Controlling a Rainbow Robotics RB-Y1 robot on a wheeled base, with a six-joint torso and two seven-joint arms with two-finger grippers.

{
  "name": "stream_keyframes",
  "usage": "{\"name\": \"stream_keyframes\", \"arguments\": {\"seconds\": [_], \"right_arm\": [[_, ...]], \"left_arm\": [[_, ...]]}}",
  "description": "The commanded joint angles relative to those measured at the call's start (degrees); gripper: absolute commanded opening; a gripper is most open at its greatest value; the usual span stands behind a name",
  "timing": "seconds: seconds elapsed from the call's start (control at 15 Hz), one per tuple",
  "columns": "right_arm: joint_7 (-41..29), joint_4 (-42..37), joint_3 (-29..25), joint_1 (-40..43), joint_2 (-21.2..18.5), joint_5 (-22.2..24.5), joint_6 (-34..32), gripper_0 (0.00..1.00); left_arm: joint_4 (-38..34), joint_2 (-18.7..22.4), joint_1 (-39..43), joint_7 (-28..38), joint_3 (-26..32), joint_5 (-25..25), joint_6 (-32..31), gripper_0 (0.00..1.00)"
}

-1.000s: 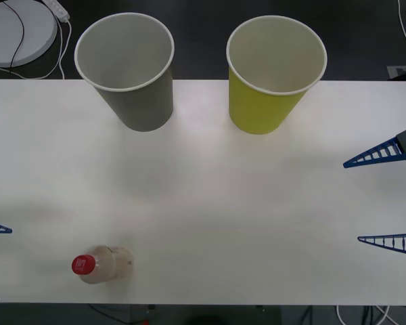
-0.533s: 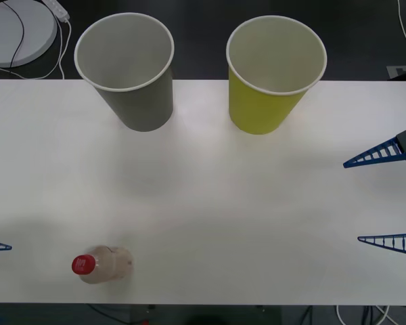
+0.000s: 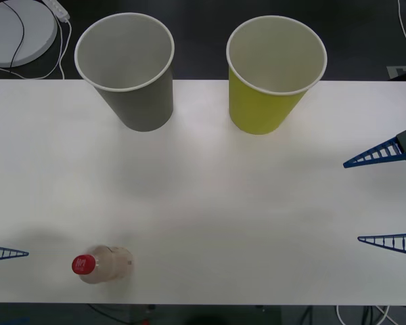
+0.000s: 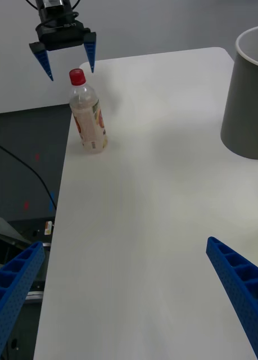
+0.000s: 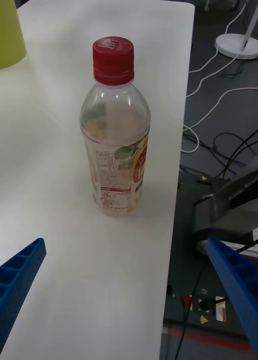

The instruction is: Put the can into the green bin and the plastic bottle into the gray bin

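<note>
hovering at the near left corner of the bench point(image 3: 203, 203), the left gripper point(image 4: 67, 55) points its blue ribbed fingers point(image 3: 7, 254) toward the plastic bottle point(image 3: 101, 264), spread wide and touching nothing; in the right wrist view it hangs just above and behind the red cap, and in its own wrist view the bottle stands between the two finger tips, apart from both. the right gripper point(image 3: 386, 200) waits over the right edge of the bench, its fingers point(image 3: 382, 153) also spread apart and empty, well away from the bottle and the cups. there is one plastic bottle, upright near the front edge on the left side, clear with beige contents, a red screw cap and a red-and-yellow label. there are two large paper cups at the far edge: one gray bin point(image 3: 128, 74) on the left and one green bin point(image 3: 271, 78) on the right, both upright, set apart from each other, with white rims and pale insides. the bench is plain white and smooth. beyond it the floor is dark, with a round white base point(image 3: 17, 30) and white cables point(image 5: 218, 101) lying on it.
</note>
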Motion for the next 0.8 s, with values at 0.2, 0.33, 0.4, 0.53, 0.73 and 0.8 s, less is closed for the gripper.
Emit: {"name": "stream_keyframes", "arguments": {"seconds": [0.2, 0.33, 0.4, 0.53, 0.73, 0.8], "right_arm": [[0.00, 0.00, 0.00, 0.00, 0.00, 0.00, 0.00, 1.00], [0.00, 0.00, 0.00, 0.00, 0.00, 0.00, 0.00, 1.00], [0.00, 0.00, 0.00, 0.00, 0.00, 0.00, 0.00, 1.00], [0.00, 0.00, 0.00, 0.00, 0.00, 0.00, 0.00, 1.00], [0.00, 0.00, 0.00, 0.00, 0.00, 0.00, 0.00, 1.00], [0.00, 0.00, 0.00, 0.00, 0.00, 0.00, 0.00, 1.00]], "left_arm": [[0.00, -1.31, -1.34, 0.24, -2.60, 0.24, 1.49, 1.00], [0.00, -1.22, -2.40, -0.02, -4.71, 0.68, 2.90, 1.00], [0.00, -1.31, -2.92, -0.02, -5.77, 1.12, 3.25, 1.00], [0.00, -1.31, -3.63, -0.11, -7.70, 2.35, 3.78, 1.00], [-0.08, -2.36, -4.59, -0.37, -9.02, 3.05, 4.22, 1.00], [-0.17, -3.24, -4.68, -0.46, -9.11, 3.05, 4.22, 1.00]]}}
